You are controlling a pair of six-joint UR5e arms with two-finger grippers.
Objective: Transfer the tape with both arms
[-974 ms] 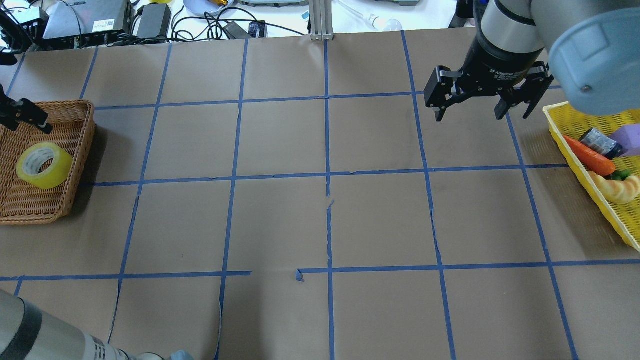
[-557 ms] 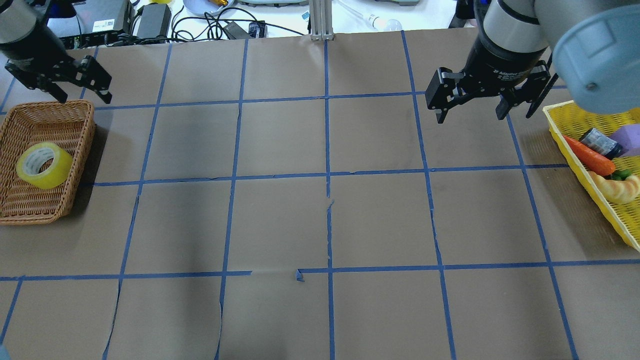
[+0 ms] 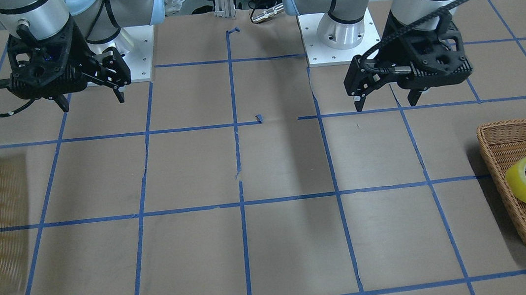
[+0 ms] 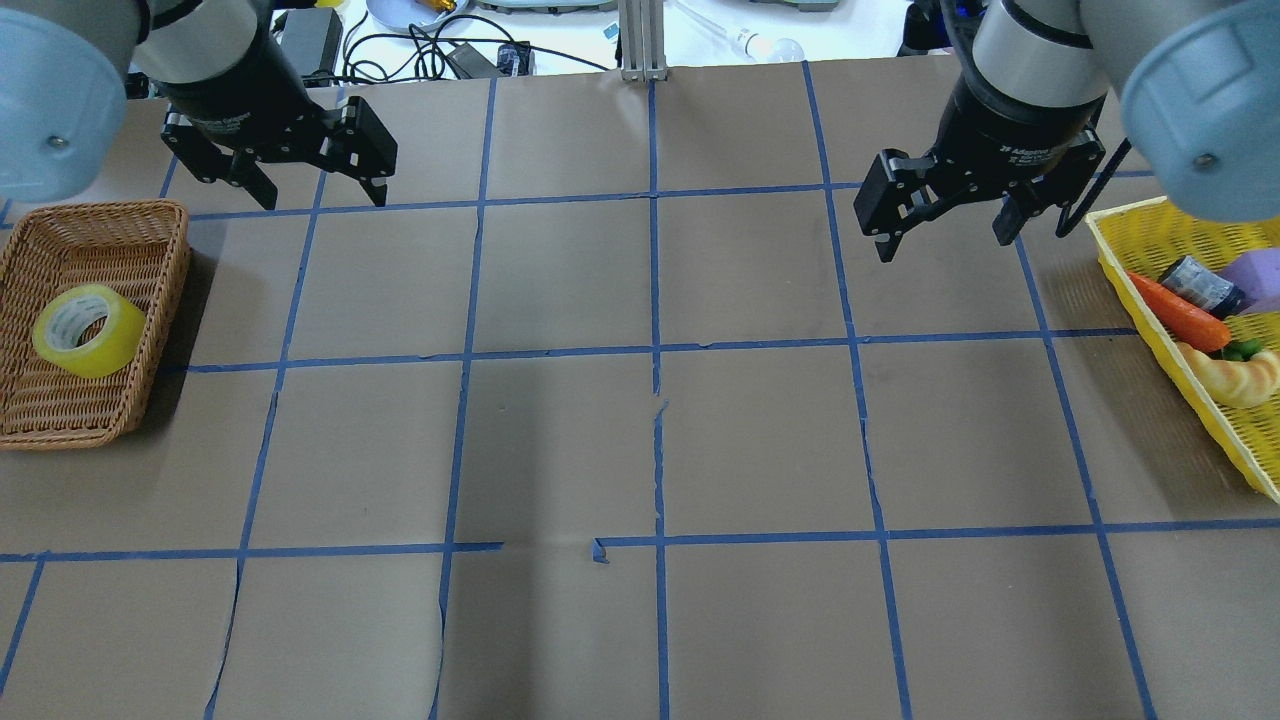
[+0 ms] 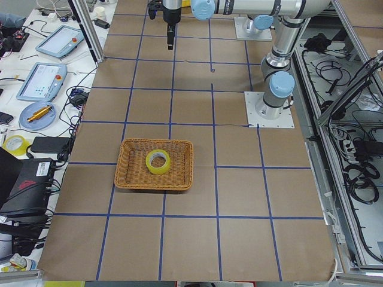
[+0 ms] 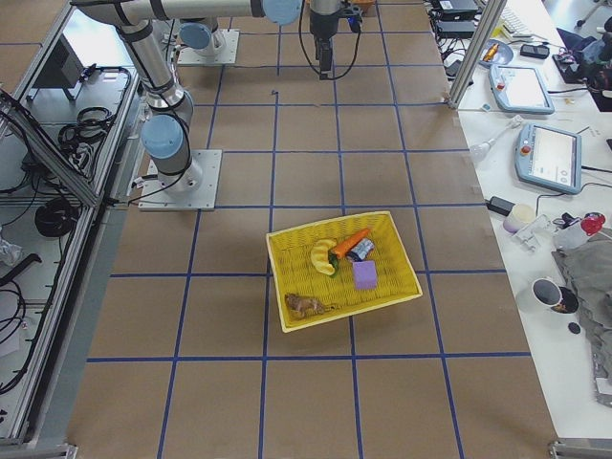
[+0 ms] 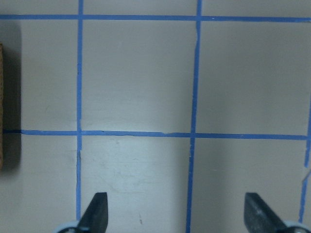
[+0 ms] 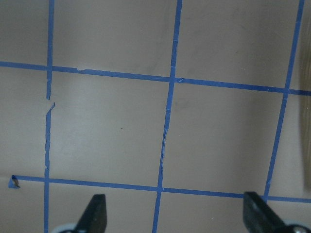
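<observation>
While the tape (image 4: 88,331) lay in the basket (image 4: 150,230) at middle left, below the left gripper (image 4: 324,198), this and the right gripper (image 4: 942,245) hung wide open and empty, the basket cropped in the left wrist view.

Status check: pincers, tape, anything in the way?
Left pincer open, empty. Right pincer open, empty. Tape lying in wicker basket, untouched. No obstruction seen.

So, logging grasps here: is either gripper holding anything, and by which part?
Nothing: left gripper and right gripper are open, empty; the tape lies in the basket.
</observation>
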